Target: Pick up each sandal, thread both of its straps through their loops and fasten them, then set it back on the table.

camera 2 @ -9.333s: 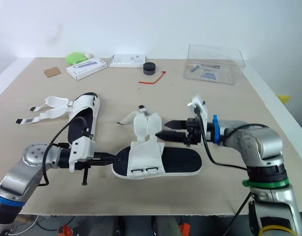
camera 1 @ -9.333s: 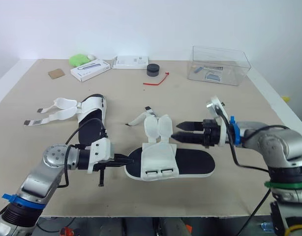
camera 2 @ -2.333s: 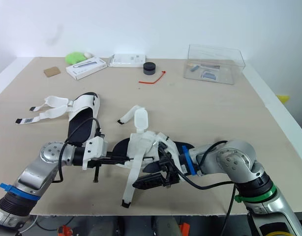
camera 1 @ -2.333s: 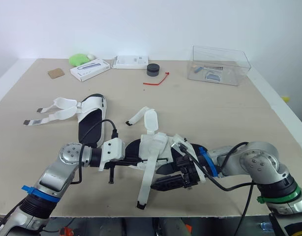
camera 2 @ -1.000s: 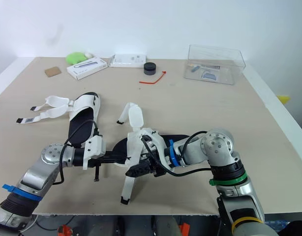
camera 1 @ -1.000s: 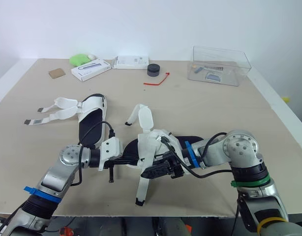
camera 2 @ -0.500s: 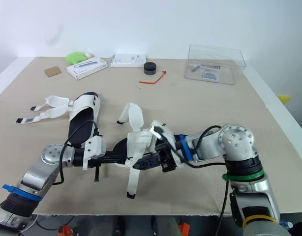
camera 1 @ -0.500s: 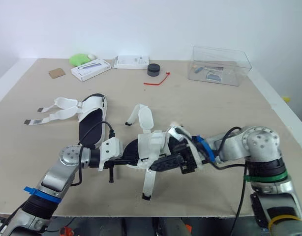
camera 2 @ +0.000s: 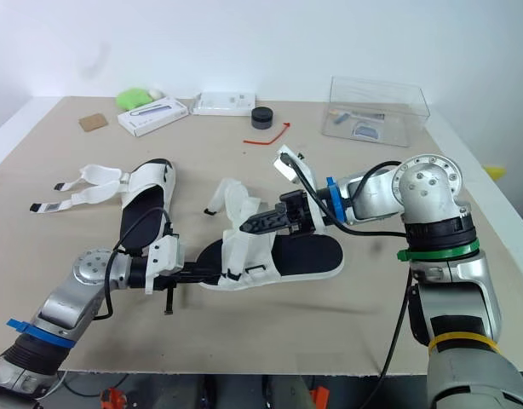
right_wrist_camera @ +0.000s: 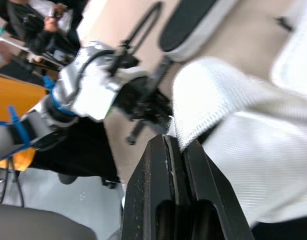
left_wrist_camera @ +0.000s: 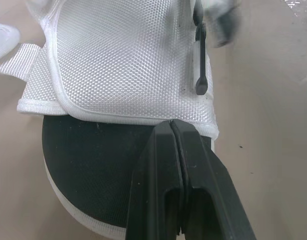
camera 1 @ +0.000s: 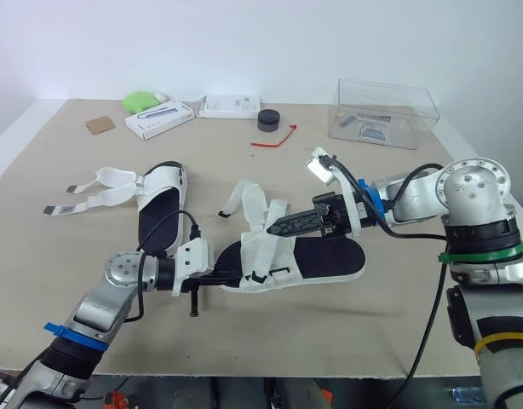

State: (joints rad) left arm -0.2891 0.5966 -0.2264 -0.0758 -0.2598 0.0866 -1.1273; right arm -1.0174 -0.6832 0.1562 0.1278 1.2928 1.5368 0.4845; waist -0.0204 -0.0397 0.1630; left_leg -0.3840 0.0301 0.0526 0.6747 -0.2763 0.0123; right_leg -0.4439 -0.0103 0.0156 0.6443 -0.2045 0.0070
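A black-soled sandal [camera 1: 325,256] with white mesh straps lies in the middle of the table. My left gripper [camera 1: 233,274] is shut, and its tips [left_wrist_camera: 172,124] rest on the insole at the toe end, against the edge of the mesh flap. My right gripper [camera 1: 272,230] hovers over the sandal's middle, shut on a white strap [camera 1: 276,213] that arches across the sandal; the right wrist view shows the mesh pinched at its tips [right_wrist_camera: 169,137]. The second sandal [camera 1: 159,200] lies to the left, its two straps [camera 1: 91,192] spread open on the table.
Along the far edge stand a clear plastic box [camera 1: 385,102], a black round container [camera 1: 267,121], a red cord [camera 1: 274,141], two white boxes [camera 1: 159,119], a green object [camera 1: 140,102] and a brown patch [camera 1: 100,125]. People in dark clothes [right_wrist_camera: 23,20] sit beyond my left arm.
My right gripper has shut and swung up and toward the far edge, drawing the strap that hung over the sandal's near side up across it. The left gripper has stayed put.
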